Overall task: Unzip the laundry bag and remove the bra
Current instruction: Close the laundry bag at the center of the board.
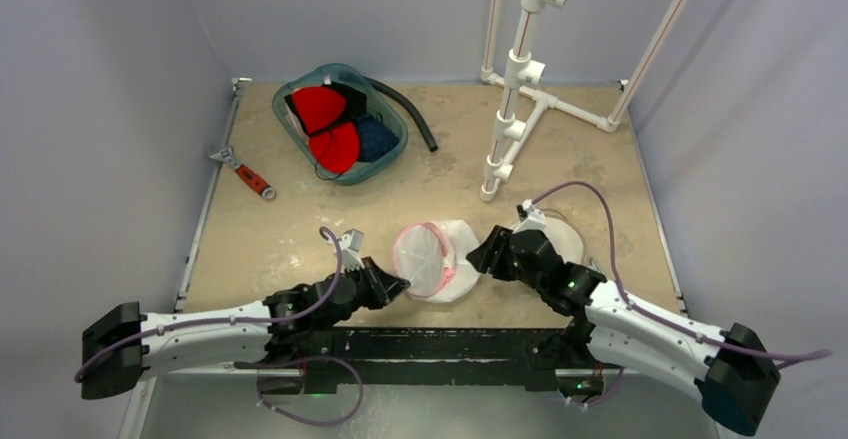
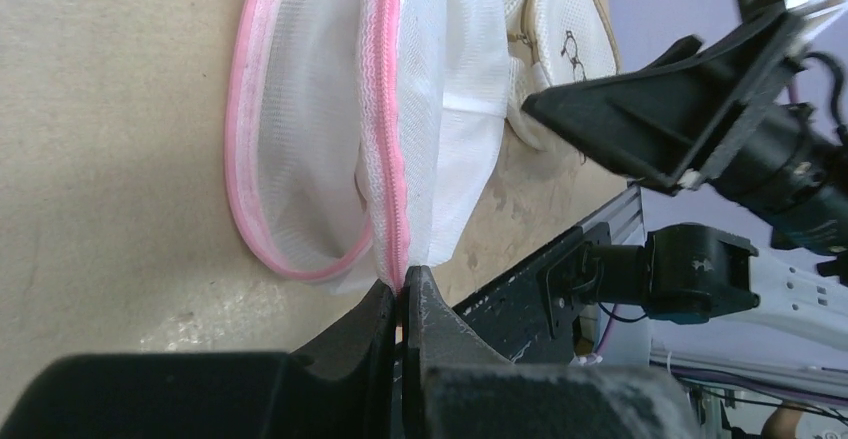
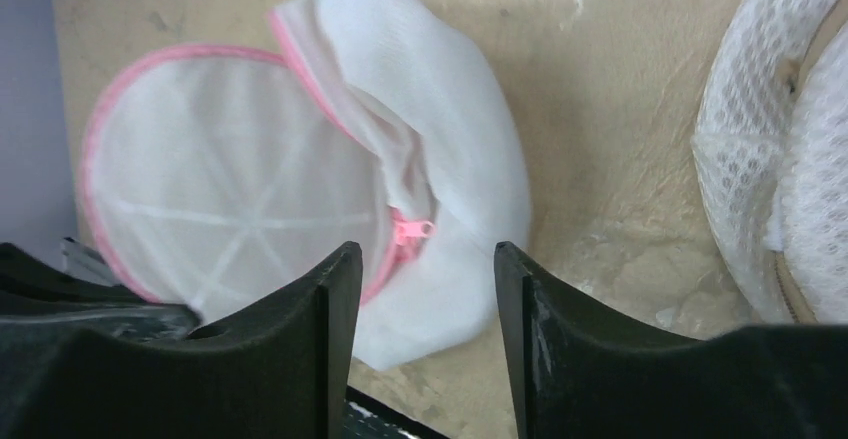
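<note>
My left arm (image 1: 200,324) lies low and reaches inward to the right. My left gripper (image 2: 401,297) has its fingers pressed tight together, pinching the pink zipper edge of the laundry bag (image 2: 300,139). My right arm (image 1: 640,319) stretches in from the right with the wrist angled down. My right gripper (image 3: 427,279) points left, its fingers spread well apart.

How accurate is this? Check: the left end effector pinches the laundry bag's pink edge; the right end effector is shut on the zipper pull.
Wrong: the right wrist view shows the right end effector open, off the zipper pull. The left end effector does pinch the pink edge of the laundry bag.
</note>
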Tool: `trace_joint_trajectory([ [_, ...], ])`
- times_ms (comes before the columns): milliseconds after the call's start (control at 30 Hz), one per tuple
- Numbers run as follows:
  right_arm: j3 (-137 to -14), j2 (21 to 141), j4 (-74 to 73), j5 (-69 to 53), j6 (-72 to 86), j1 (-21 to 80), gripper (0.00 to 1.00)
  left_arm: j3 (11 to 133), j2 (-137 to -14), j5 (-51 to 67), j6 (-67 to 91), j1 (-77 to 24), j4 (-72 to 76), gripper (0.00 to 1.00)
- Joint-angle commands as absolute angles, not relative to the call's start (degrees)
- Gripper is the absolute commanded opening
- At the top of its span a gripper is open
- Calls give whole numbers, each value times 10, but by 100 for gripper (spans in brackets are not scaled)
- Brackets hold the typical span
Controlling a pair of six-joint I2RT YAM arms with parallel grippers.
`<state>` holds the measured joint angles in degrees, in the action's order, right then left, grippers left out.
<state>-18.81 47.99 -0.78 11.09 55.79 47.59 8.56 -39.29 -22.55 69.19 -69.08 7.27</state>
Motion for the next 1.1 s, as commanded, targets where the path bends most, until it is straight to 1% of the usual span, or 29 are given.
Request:
trace_joint_trajectory([
  [0,-263,437,-63,159,509,474,56,101,-440,-199,670,-693,178,0],
  [100,-285,450,-24,90,457,474,56,102,-452,-201,668,-693,188,0],
  [233,-315,558,-5,11,430,474,56,97,-444,-213,670,-693,183,0],
  [300,-319,592,-7,15,429,475,56,95,-439,-216,670,-693,177,0],
  [433,-302,613,31,24,430,474,58,94,-430,-216,670,-693,171,0],
  [533,-313,658,21,32,426,474,58,93,-428,-215,670,-693,169,0],
  [700,-301,703,59,8,426,475,57,92,-430,-215,668,-693,173,0],
  [833,-283,721,76,-13,445,474,52,91,-431,-215,667,-693,176,0],
  [967,-273,725,106,-16,456,474,40,90,-433,-211,665,-693,176,0],
  [1067,-278,751,111,-20,457,475,33,89,-436,-209,665,-693,177,0],
])
